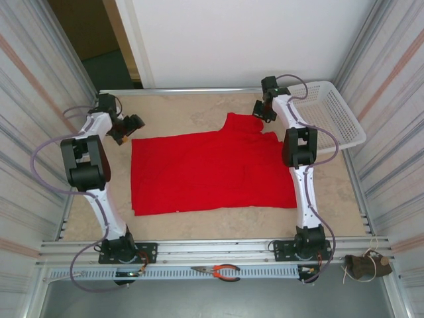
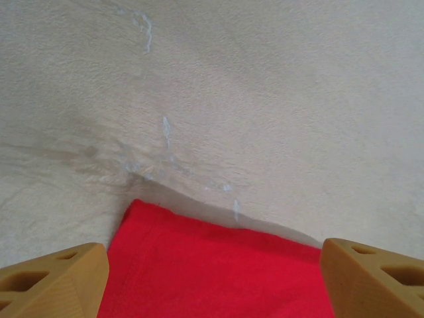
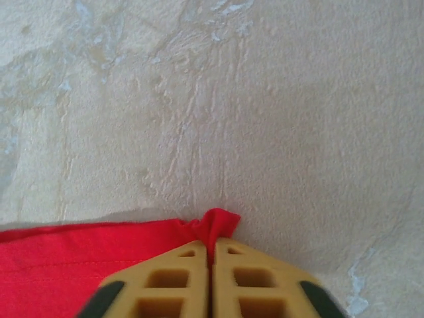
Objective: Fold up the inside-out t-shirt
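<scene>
A white plastic lattice basket (image 1: 331, 109) sits at the far right corner of the beige mottled desk (image 1: 185, 116), just beside my right arm (image 1: 301, 175) and apart from the cloth. On the metal rail (image 1: 199, 248) at the near edge lie red-handled pliers (image 1: 222, 271), and a small brown bundle (image 1: 363, 265) rests near the right end of that rail. Both are well away from my work. In the overhead view my right arm crosses the cloth's right edge and hides a strip of it.

The bright red short-sleeved cloth t-shirt (image 1: 212, 172) lies spread flat in the middle of the desk. It is roughly a rectangle, with one sleeve reaching toward the far right. The face that shows is plain red, with faint seam lines.

My right hand (image 3: 211, 246) is at that far right sleeve. Its fingers are pressed together and pinch a small puckered peak of the red hem, which bunches up just past my fingertips. My left hand (image 2: 213, 252) hangs over the shirt's far left corner with its fingers spread wide, one on either side of the corner. From my wrist view I cannot tell whether they touch the cloth.

By count there are one t-shirt, one basket, one pair of pliers, one bundle, and two arms with one hand each.
</scene>
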### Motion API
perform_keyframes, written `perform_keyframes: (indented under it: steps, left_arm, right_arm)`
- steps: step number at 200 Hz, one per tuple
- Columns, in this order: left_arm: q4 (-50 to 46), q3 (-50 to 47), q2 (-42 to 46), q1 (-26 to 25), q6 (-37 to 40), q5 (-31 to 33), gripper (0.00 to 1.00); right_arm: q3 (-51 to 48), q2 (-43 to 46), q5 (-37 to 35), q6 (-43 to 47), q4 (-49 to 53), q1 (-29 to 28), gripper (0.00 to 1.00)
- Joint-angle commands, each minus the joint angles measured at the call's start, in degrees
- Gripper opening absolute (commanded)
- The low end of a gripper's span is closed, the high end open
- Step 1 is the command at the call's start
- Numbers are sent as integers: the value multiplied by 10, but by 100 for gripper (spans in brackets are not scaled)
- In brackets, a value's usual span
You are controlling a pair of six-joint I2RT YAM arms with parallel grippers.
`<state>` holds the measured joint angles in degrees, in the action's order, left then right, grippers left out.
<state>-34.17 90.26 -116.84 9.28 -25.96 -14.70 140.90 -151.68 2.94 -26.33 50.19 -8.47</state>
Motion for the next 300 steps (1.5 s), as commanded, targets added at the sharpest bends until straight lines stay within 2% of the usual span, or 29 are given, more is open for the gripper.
perform_keyframes:
  steps: [1,52,95,129,167,189,205,248,300]
  left_arm:
    - [-39,37,-24,3,35,28,84]
    - [-88,110,-93,3,81,54,76]
    - [-94,116,-112,-9,93,64,71]
    - [-93,114,-118,-24,95,66,60]
    - [-83,100,-116,-41,94,76,40]
    - [-79,97,-115,-41,92,78,19]
    - [-79,101,-112,-41,95,82,0]
    - [-71,104,-72,-40,104,84,0]
    - [-6,30,25,-36,78,82,0]
  right_arm:
    - [13,-8,25,-12,17,7,0]
    - [11,3,40,-19,11,11,0]
    - [10,4,43,-24,10,11,0]
    - [5,8,43,-24,10,13,0]
    - [2,14,44,-25,9,15,0]
    - [2,19,48,-26,7,17,0]
    - [2,27,54,-28,4,19,0]
    - [-17,86,87,-34,-18,29,0]
    - [-56,161,121,-55,-50,37,0]
